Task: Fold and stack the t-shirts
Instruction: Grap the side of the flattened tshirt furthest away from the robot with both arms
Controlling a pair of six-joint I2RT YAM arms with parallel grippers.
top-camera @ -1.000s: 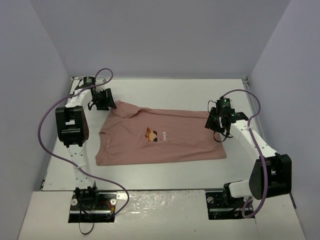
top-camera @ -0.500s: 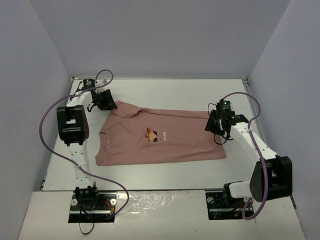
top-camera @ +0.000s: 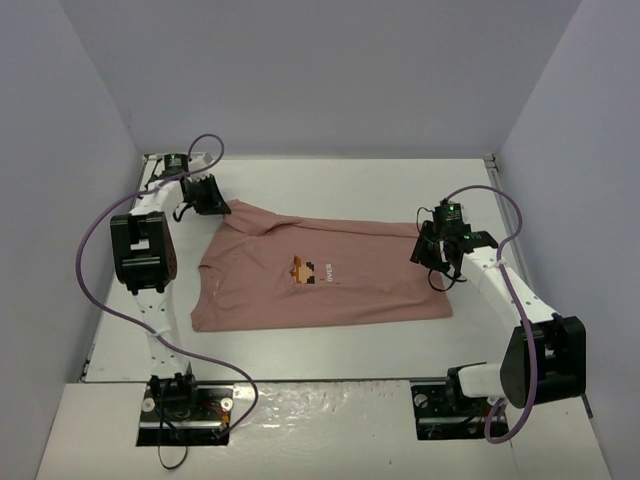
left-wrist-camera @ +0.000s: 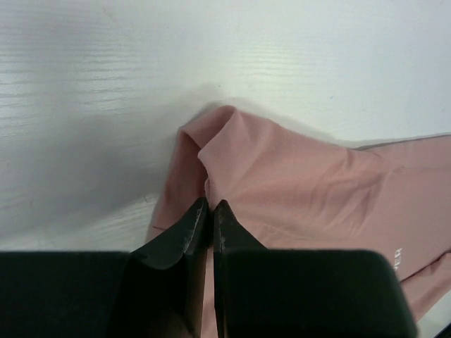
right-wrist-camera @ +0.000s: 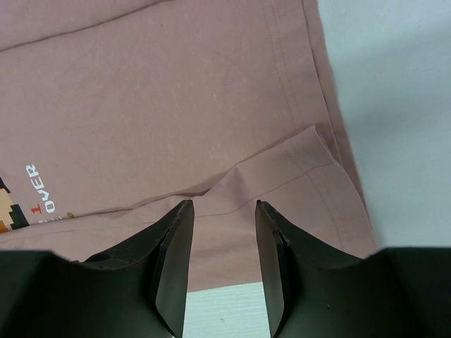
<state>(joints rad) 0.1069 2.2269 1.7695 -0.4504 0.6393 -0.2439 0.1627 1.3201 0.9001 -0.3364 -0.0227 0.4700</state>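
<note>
Nearest you: the t-shirt [top-camera: 320, 285] lies flat on the white table [top-camera: 330, 180], print side up, with the pixel graphic [top-camera: 303, 269] about mid-cloth. The near hem runs fairly straight.

Right side, a little farther: your right gripper [right-wrist-camera: 223, 205] sits over the shirt's right edge with its jaws apart, straddling a raised crease beside the stitched hem. I judge it is lined up to take that ridge. Whether the tips touch the cloth, you can't tell from here.

Far left: your left gripper [left-wrist-camera: 211, 205] is clamped together on a peaked fold at the shirt's far-left corner, with cloth tented up to the tips. That pinch looks like the lift point for a fold. The right side needs its own hold first.
</note>
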